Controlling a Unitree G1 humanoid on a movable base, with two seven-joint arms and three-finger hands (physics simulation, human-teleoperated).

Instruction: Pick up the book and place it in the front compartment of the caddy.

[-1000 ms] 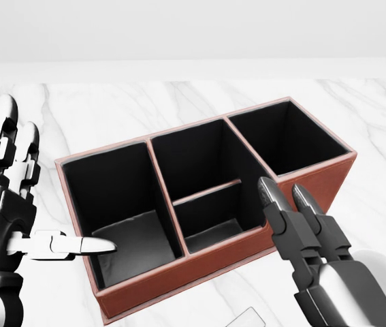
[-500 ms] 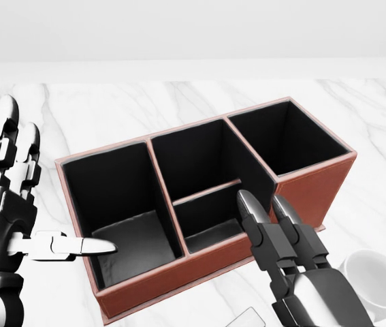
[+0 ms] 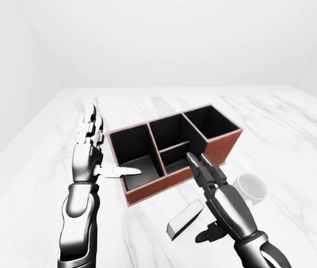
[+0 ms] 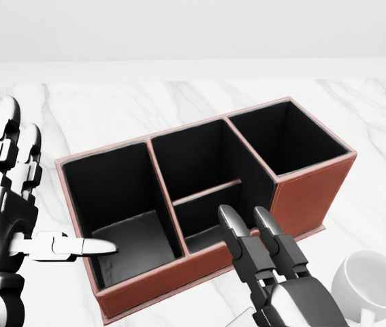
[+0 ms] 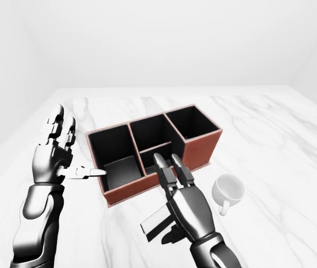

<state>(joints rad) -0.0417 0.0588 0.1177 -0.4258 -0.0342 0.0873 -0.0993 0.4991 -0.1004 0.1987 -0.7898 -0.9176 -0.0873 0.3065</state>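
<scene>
The red-brown caddy (image 3: 147, 191) with black compartments stands on the white marble table (image 3: 292, 128). The book (image 3: 185, 218), a small grey-white block, lies flat on the table below the caddy's near wall; only its corner (image 4: 244, 317) shows in the head view. My right hand (image 3: 203, 187) is open just right of the book, fingers stretched toward the caddy wall and thumb beside the book. It holds nothing. My left hand (image 3: 94, 148) is open and upright at the caddy's left end, thumb pointing over the left compartment.
A white mug (image 3: 251, 187) stands on the table to the right of my right hand, below the caddy's right end. The table's far edge meets a plain white wall.
In the head view my right hand has drawn back, left and down, from the caddy's right part toward the bottom edge, uncovering more of the mug. The left hand has stayed put.
</scene>
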